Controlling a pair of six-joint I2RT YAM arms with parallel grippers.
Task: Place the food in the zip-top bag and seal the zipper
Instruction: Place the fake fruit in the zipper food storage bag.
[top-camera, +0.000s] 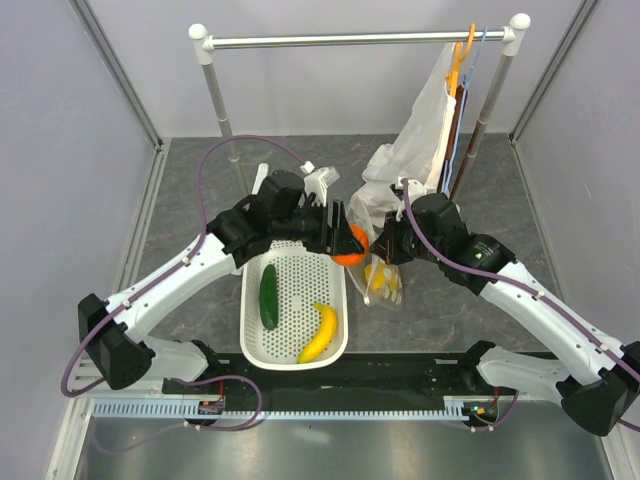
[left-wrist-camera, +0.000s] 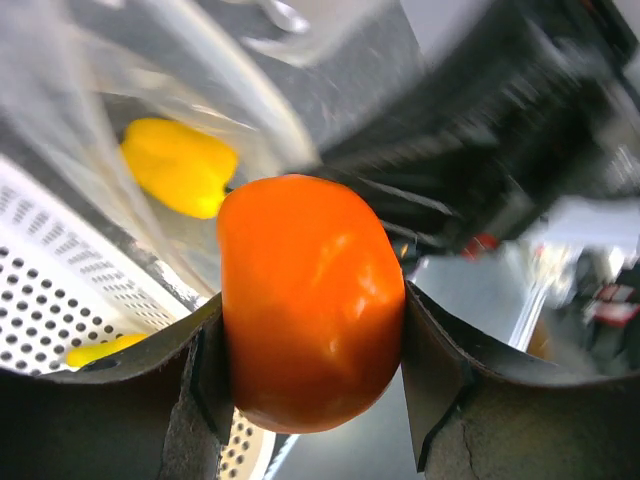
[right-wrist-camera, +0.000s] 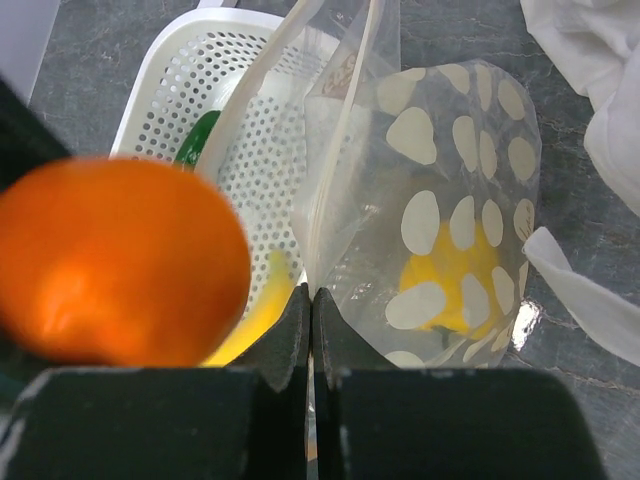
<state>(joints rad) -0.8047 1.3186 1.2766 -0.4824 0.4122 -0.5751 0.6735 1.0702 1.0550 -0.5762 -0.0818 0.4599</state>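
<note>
My left gripper (top-camera: 345, 240) is shut on the round orange (top-camera: 350, 245), held in the air just left of the dotted zip-top bag (top-camera: 385, 282); the orange fills the left wrist view (left-wrist-camera: 310, 300). My right gripper (right-wrist-camera: 312, 300) is shut on the bag's rim and holds the bag (right-wrist-camera: 450, 200) up and open. The yellow bell pepper (right-wrist-camera: 450, 275) lies inside the bag and also shows in the left wrist view (left-wrist-camera: 180, 165). The orange (right-wrist-camera: 120, 260) hangs beside the bag mouth. The cucumber (top-camera: 269, 295) and banana (top-camera: 320, 332) lie in the white basket (top-camera: 290, 355).
A clothes rail (top-camera: 360, 40) stands at the back, with white cloth (top-camera: 420, 130) on hangers at its right end, draping down to the table behind the bag. Grey walls close in both sides. A black rail (top-camera: 340, 385) runs along the near edge.
</note>
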